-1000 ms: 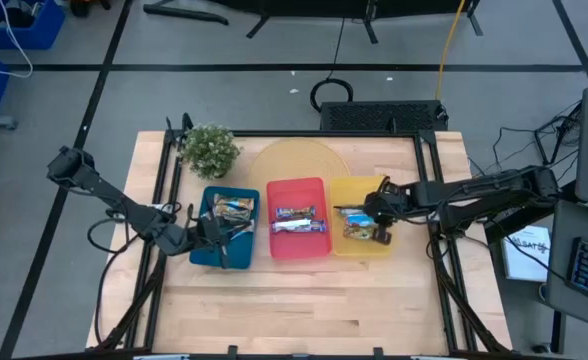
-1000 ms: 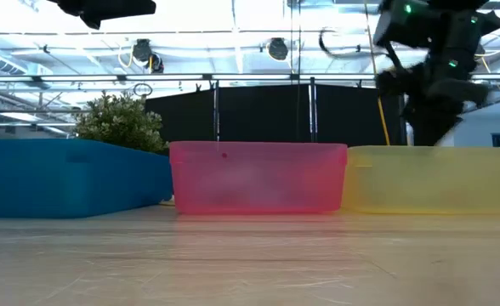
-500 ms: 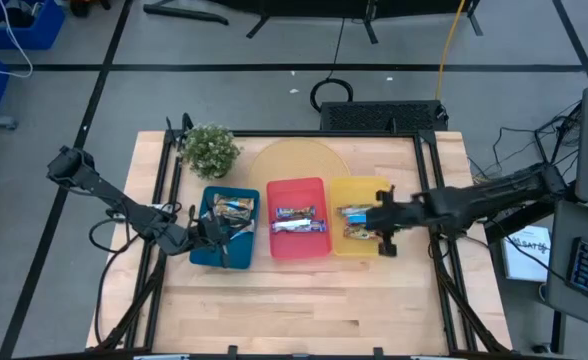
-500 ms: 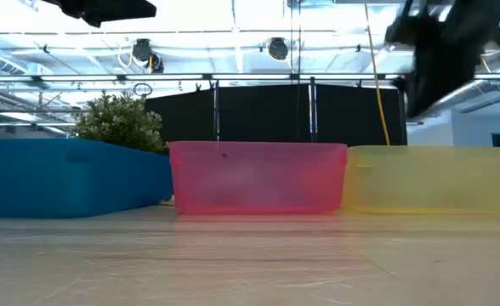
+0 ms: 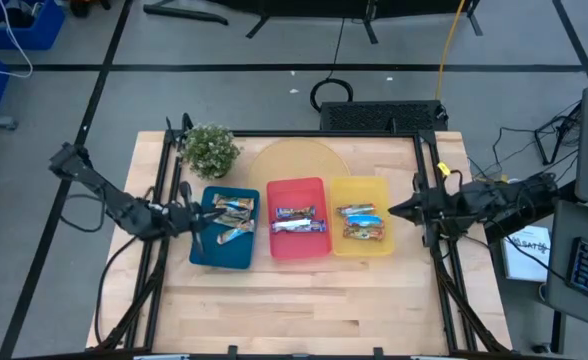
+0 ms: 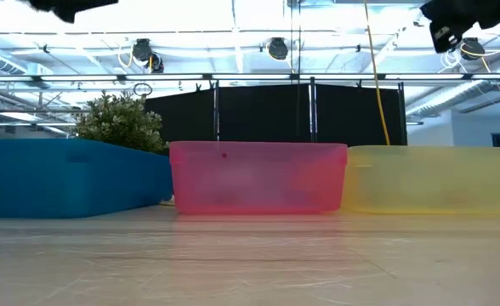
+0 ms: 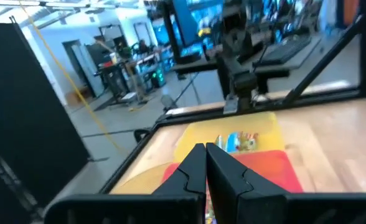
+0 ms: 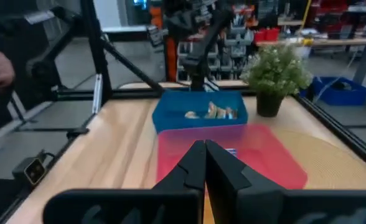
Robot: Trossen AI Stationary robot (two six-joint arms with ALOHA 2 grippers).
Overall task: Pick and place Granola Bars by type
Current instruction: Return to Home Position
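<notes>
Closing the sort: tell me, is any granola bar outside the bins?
No; from above, granola bars lie only inside the blue bin, red bin and yellow bin.

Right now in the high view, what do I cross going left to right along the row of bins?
In order: left gripper → blue bin → red bin → yellow bin → right gripper.

Right gripper (image 8: 205, 146) fingers pressed together in foreground, red bin (image 8: 264, 155) mid-frame, blue bin (image 8: 170, 118) holding granola bars (image 8: 213, 112) behind it, potted plant (image 8: 276, 71) just beside
</notes>
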